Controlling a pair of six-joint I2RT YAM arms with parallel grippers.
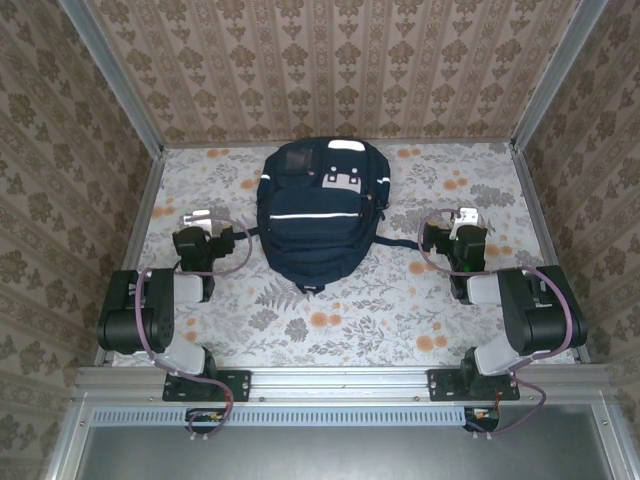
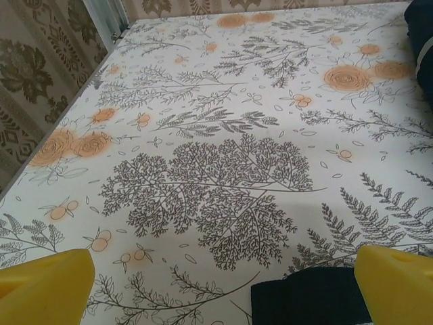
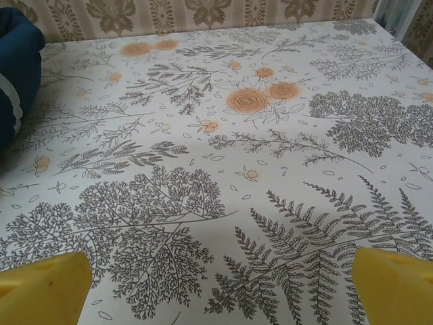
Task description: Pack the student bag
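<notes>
The student bag (image 1: 315, 215), a dark navy backpack with thin white stripes and grey-white patches, lies flat at the middle back of the table. My left gripper (image 1: 205, 222) hovers left of it, open. In the left wrist view its yellow fingertips (image 2: 47, 288) stand wide apart around my left gripper (image 2: 223, 294), with a dark strap end (image 2: 311, 298) lying on the cloth near the right finger. The bag's edge (image 2: 423, 40) shows at top right. My right gripper (image 1: 462, 222) sits right of the bag, open (image 3: 220, 291) over bare cloth, with the bag (image 3: 17, 68) close to its left.
The table (image 1: 330, 330) is covered with a floral cloth with grey ferns and orange flowers. Patterned walls close it in at the back and both sides, with metal posts (image 2: 108, 20) at the corners. A bag strap (image 1: 395, 243) trails toward the right arm.
</notes>
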